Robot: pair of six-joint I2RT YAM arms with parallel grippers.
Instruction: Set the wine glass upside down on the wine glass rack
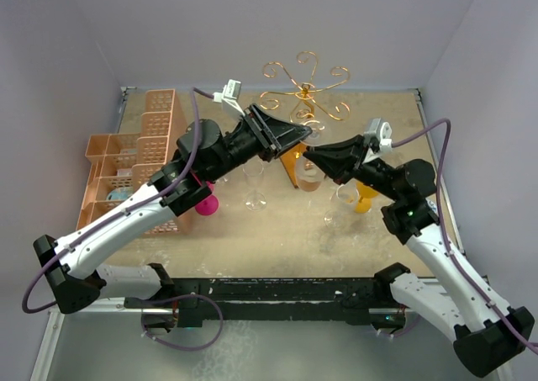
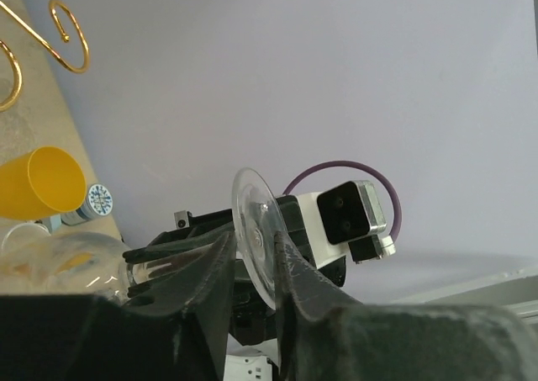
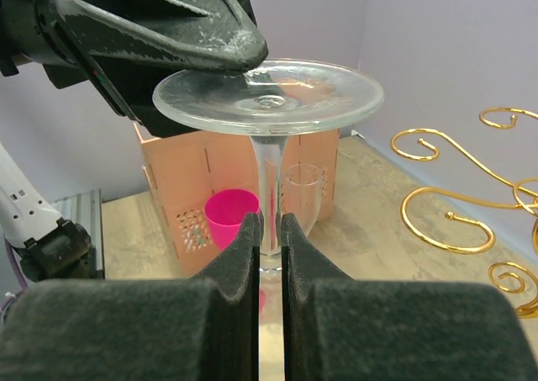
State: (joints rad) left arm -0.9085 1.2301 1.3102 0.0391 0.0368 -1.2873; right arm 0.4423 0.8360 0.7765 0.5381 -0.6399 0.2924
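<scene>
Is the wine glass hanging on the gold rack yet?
No, the right tool grips the wine glass by its stem, clear of the gold rack beside it.

- Illumination: bright, even and diffuse in all three views; pale walls evenly lit.
- Shadows: faint and soft-edged, beneath the arms on the table.
- Glare: small white highlights on the wine glass foot.
- Focus: left gripper and right gripper dark, soft and short of detail in the near field; backgrounds sharper.
</scene>
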